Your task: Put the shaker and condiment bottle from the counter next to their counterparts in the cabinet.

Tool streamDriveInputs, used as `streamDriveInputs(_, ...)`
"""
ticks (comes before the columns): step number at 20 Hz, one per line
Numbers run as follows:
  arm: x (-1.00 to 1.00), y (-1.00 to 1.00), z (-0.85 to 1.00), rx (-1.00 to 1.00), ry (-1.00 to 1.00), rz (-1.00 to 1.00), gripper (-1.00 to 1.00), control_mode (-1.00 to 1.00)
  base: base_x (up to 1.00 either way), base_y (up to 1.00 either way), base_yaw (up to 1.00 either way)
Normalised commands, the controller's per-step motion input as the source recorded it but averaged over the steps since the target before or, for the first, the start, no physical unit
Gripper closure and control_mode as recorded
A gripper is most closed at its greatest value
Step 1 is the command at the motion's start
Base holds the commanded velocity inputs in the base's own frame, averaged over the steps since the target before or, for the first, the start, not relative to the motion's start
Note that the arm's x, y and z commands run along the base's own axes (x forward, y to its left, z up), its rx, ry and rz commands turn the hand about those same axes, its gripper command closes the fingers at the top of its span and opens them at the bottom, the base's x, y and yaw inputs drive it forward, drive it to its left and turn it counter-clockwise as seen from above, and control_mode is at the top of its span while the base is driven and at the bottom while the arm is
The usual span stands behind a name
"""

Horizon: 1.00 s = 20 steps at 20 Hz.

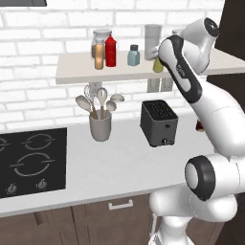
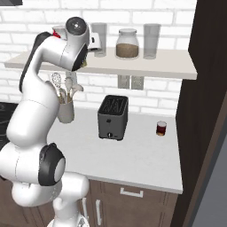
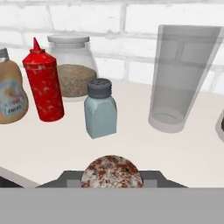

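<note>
Two fingers are closed on the shaker (image 3: 111, 171) — its speckled reddish top sits right between them in the hand view, and its yellow-olive body (image 1: 158, 65) peeks out beside the arm, just over the cabinet (image 1: 86, 72) board. Just beyond it on the board stands the blue-grey shaker (image 3: 100, 108), with the red squeeze bottle (image 3: 43, 85) to its left and the condiment bottle (image 3: 9, 92) farther left — all upright. A clear glass (image 3: 181, 78) stands to the right. Below, on the bench (image 1: 110, 158), a toaster (image 1: 158, 122) rests.
</note>
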Motion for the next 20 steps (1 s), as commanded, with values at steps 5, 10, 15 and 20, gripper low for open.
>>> streamDriveInputs(5,0.33,0.0,0.0,0.0,0.07,-0.06,1.0,-1.0,0.0,0.0,0.0)
streamDriveInputs(10,0.32,0.0,0.0,0.02,0.11,-0.02,1.0,-1.0,0.0,0.0,0.0)
streamDriveInputs(15,0.26,0.0,0.0,0.0,0.05,0.0,1.0,-1.0,0.0,0.0,0.0)
streamDriveInputs(20,0.11,0.0,-0.15,0.0,0.0,0.0,1.0,-1.0,0.0,0.0,0.0)
